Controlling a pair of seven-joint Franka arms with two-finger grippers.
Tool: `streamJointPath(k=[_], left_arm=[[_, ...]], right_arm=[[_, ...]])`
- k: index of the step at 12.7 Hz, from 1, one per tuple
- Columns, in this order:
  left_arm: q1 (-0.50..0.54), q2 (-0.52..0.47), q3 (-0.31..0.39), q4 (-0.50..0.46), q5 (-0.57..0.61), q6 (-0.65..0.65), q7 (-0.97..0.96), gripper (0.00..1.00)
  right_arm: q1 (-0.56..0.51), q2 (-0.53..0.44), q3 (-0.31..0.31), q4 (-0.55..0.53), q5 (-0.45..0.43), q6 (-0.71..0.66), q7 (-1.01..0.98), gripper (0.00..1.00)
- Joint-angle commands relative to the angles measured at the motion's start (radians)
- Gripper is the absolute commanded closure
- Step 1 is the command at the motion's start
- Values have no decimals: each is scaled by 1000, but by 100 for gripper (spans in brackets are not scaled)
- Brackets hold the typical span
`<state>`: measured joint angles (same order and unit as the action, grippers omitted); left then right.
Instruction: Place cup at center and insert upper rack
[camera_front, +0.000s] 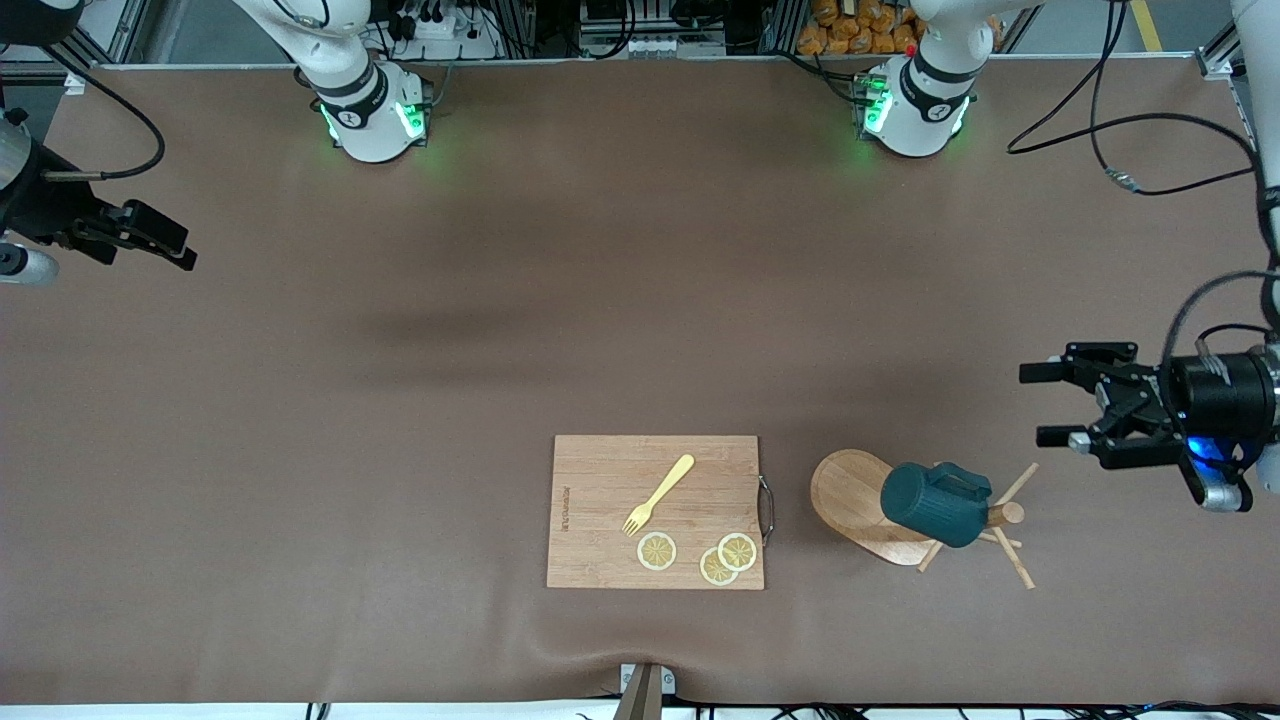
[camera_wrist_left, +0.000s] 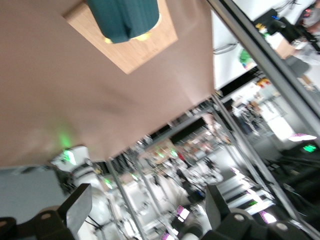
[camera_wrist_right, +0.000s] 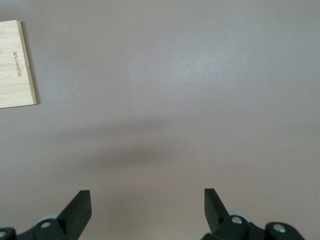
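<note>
The dark teal cup (camera_front: 935, 503) hangs on the upper rack, a light wooden mug tree with an oval base (camera_front: 850, 492), a post and thin pegs (camera_front: 1012, 515). It stands beside the cutting board, toward the left arm's end of the table. My left gripper (camera_front: 1033, 405) hovers open and empty over bare table beside the rack, apart from the cup. Its wrist view catches the cup (camera_wrist_left: 125, 17) at the frame edge, well clear of the left gripper (camera_wrist_left: 147, 205). My right gripper (camera_front: 185, 250) waits open and empty at the right arm's end; its wrist view has the gripper (camera_wrist_right: 147, 205) over bare table.
A rectangular wooden cutting board (camera_front: 655, 510) lies near the front edge, with a yellow fork (camera_front: 660, 493) and three lemon slices (camera_front: 657, 551) on it. One end of the board (camera_wrist_right: 15, 65) appears in the right wrist view. Brown mat (camera_front: 500, 330) covers the table.
</note>
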<state>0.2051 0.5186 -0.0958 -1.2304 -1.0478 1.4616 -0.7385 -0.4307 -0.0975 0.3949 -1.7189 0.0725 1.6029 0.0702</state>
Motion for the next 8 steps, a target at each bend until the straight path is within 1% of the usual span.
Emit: streamJointPath(k=[1, 2, 5, 6, 8], left_arm=[[-24, -75, -53, -29, 195, 2, 31, 0], [-33, -101, -85, -29, 292, 3, 42, 0], [-43, -155, -160, -29, 527, 3, 74, 0], [-43, -173, -192, -30, 628, 3, 100, 0], [-41, -199, -280, -31, 835, 3, 157, 0]], right_arm=[[6, -18, 2, -11, 15, 6, 10, 0], [3, -18, 1, -10, 13, 8, 10, 0], [-22, -13, -4, -10, 13, 9, -6, 0], [-28, -11, -4, -10, 13, 15, -6, 0], [-31, -10, -4, -11, 13, 20, -6, 0]])
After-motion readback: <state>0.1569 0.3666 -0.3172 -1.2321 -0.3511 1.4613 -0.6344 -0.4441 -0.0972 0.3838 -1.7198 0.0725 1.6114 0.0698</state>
